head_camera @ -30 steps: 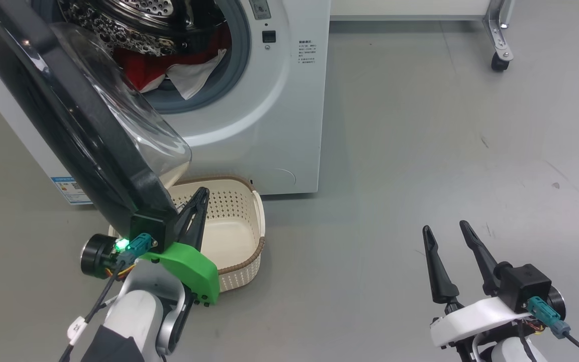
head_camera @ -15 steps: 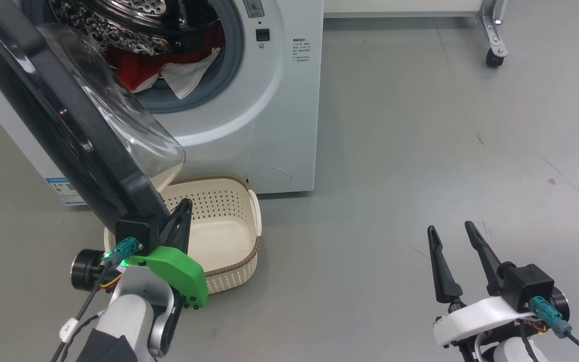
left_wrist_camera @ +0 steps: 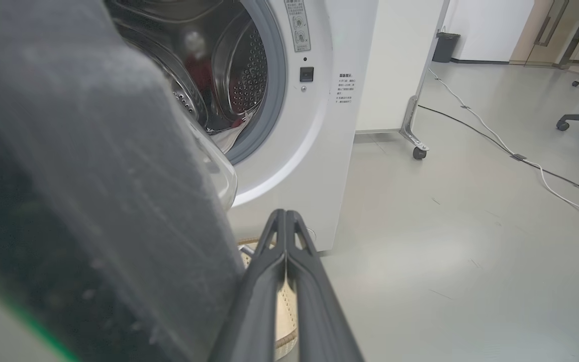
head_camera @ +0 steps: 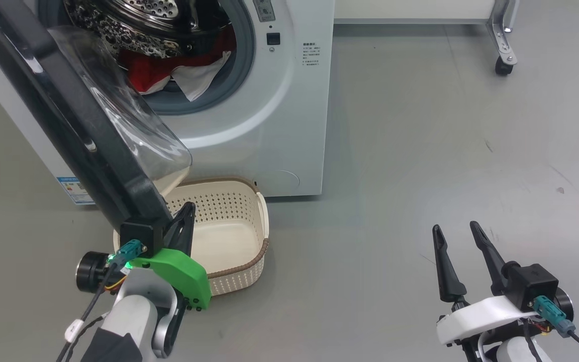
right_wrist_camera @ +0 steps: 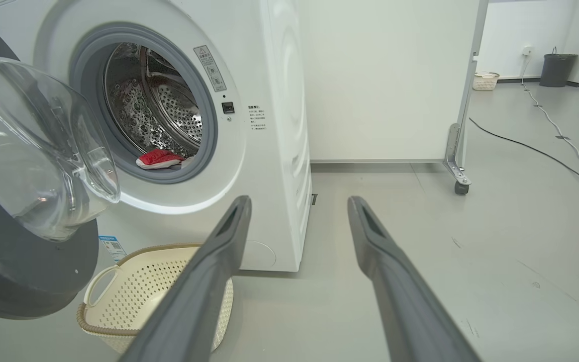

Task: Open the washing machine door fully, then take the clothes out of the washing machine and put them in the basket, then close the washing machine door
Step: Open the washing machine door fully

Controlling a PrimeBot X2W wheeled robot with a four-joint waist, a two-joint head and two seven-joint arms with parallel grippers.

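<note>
Left gripper, fingers pressed together, sits at the lower rim of the washing machine door, likely acting as a blunt pusher to swing it wider. Right gripper is spread, empty, parked over the floor. Clothes lie in the drum. Basket waits under the door for drops.

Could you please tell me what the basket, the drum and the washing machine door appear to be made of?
The basket looks like matt cream moulded plastic, with even holes and a brown woven-look rim. The drum looks like polished steel: bright reflections, perforations. The washing machine door has a clear, glossy bowl, probably glass, possibly plastic, in a black matt rim.
</note>
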